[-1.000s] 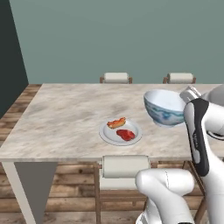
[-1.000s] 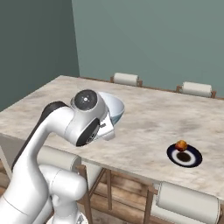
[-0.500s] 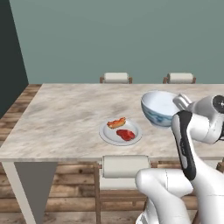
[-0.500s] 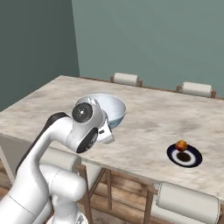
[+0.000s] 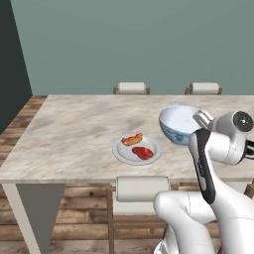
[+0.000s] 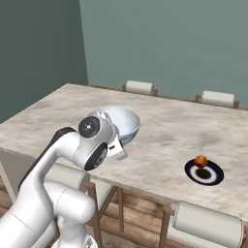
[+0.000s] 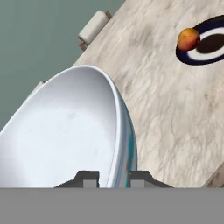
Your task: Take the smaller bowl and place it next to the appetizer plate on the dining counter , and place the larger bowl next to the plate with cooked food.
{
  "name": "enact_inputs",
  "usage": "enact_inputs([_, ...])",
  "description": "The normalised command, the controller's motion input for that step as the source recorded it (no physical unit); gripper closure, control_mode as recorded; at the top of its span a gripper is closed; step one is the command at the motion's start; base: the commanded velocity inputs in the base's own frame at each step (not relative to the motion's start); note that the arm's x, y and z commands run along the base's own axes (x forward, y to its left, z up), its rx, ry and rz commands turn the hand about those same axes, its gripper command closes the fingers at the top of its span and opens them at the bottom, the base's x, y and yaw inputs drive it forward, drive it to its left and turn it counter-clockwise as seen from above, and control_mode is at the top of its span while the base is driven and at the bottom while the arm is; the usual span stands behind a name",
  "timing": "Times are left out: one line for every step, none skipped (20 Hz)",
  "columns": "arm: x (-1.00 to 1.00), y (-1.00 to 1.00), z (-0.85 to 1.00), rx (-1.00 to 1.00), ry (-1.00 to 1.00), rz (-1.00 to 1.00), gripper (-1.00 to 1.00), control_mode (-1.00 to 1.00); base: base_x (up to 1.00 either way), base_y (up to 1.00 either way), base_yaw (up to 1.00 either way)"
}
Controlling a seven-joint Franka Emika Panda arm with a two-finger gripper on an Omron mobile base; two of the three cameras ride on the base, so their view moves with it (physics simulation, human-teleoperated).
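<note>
1. Left base view: the dining counter (image 5: 74, 134), a long beige marble-look top, runs across the frame against a flat teal-grey wall, with wood plank floor below.
2. Pale-cushioned stools (image 5: 131, 88) sit along the far edge, and one (image 5: 142, 189) is tucked under the near edge.
3. The plate with cooked food (image 5: 120, 153), wide and pale, lies near the front edge, carrying a hot dog (image 5: 132, 139) and a red piece of meat (image 5: 143, 153).
4. The larger bowl (image 5: 177, 124) is to the right of that plate, near but apart; glossy white inside, light blue pattern outside.
5. Right base view: the bowl (image 6: 123, 122) sits low over the counter beside the arm's wrist; contact with the surface is hard to judge, probably just above it or touching.
6. The appetizer plate (image 6: 215, 173), small and dark with a pale ring, holds an orange morsel (image 6: 200, 161) and is well apart from the bowl, near the front edge.
7. Hand view: the gripper (image 7: 113, 178) pinches the bowl's rim, one dark fingertip inside the white wall and one outside on the blue side; jaws narrow, clamped on the rim.
</note>
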Motion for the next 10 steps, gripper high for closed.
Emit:
enact_inputs([0.11,-0.10,-0.11,-0.07,0.02,-0.01,1.00,-1.00,0.00,0.00,0.00])
enact_inputs([0.12,-0.14,-0.14,-0.07,0.02,-0.01,1.00,-1.00,0.00,0.00,0.00])
enact_inputs([0.15,-0.14,-0.16,-0.07,0.01,0.00,1.00,-1.00,0.00,0.00,0.00])
enact_inputs([0.16,-0.13,-0.16,-0.07,0.00,0.00,1.00,-1.00,0.00,0.00,0.00])
enact_inputs([0.20,-0.11,-0.19,-0.07,0.00,0.00,1.00,-1.00,0.00,0.00,0.00])
enact_inputs([0.24,-0.11,-0.21,-0.07,0.00,0.00,1.00,-1.00,0.00,0.00,0.00])
enact_inputs([0.25,-0.11,-0.21,-0.06,0.00,0.00,1.00,-1.00,0.00,0.00,0.00])
enact_inputs([0.31,-0.11,-0.21,-0.05,0.00,0.00,1.00,-1.00,0.00,0.00,0.00])
enact_inputs([0.31,-0.09,-0.21,-0.04,0.00,0.00,1.00,-1.00,0.00,0.00,0.00])
enact_inputs([0.34,-0.06,-0.25,-0.04,0.00,0.00,1.00,-1.00,0.00,0.00,0.00])
